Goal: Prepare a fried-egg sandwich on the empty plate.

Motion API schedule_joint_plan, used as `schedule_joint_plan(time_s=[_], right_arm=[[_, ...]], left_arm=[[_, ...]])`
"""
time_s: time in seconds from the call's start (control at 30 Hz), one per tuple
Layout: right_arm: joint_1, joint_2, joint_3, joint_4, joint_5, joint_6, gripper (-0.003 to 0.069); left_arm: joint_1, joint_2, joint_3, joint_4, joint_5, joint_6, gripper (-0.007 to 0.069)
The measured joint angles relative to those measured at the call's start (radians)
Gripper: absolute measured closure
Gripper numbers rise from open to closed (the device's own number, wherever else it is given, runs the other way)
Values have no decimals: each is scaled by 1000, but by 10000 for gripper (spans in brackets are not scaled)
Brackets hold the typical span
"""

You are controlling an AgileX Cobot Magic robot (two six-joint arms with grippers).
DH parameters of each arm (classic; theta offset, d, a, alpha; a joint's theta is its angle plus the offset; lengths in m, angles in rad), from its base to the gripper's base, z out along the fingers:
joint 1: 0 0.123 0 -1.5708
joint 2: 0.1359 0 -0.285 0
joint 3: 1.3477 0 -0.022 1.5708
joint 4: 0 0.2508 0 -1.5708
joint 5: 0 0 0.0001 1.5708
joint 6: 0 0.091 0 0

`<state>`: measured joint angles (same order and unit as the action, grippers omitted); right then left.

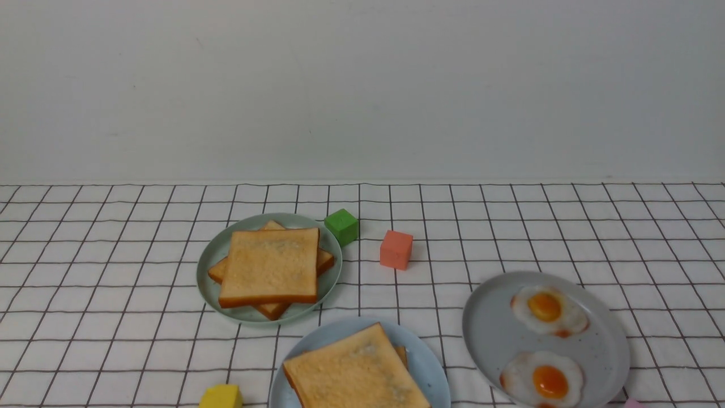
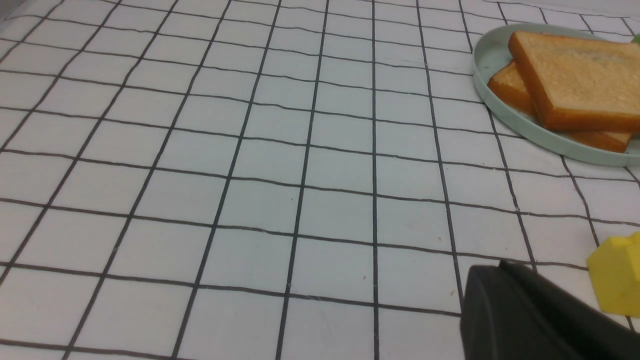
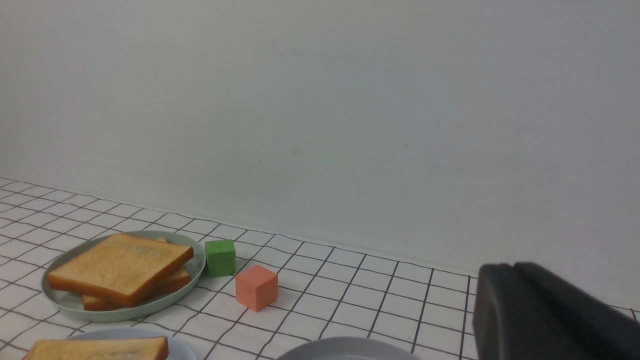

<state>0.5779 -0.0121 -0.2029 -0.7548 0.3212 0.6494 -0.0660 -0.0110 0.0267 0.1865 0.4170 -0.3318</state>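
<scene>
The pale-blue plate (image 1: 433, 368) sits at the front centre and holds a golden toast slice (image 1: 354, 371). The corner of a second slice (image 1: 401, 355) peeks out beneath it, and no egg shows between them. Two fried eggs (image 1: 548, 310) (image 1: 542, 379) lie on the speckled grey plate (image 1: 493, 328) to the right. Neither gripper shows in the front view. The left gripper (image 2: 500, 267) has its black fingers pressed together over bare cloth, holding nothing. The right gripper (image 3: 512, 266) is likewise shut and empty, raised above the table.
A pale-green plate (image 1: 207, 283) at the left holds stacked toast slices (image 1: 271, 265). A green block (image 1: 341, 226) and an orange-red block (image 1: 395, 249) stand behind the plates. A yellow block (image 1: 221, 396) is at the front left, close to the left gripper. A pink piece (image 1: 633, 403) is at the front right.
</scene>
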Motion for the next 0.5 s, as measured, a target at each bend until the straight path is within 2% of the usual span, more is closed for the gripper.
schedule_joint_plan(time_s=[0.3,0.4,0.47,0.5], right_arm=[[0,0,2,-12,0,0,610],[0,0,1,53,11,-13,606],[0,0,1,158,65,-92,603],[0,0,1,167,71,-100,603]], left_arm=[[0,0,0,0,0,3,615],[0,0,0,0,0,3,609],[0,0,0,0,0,3,606],[0,0,0,0,0,3,606]])
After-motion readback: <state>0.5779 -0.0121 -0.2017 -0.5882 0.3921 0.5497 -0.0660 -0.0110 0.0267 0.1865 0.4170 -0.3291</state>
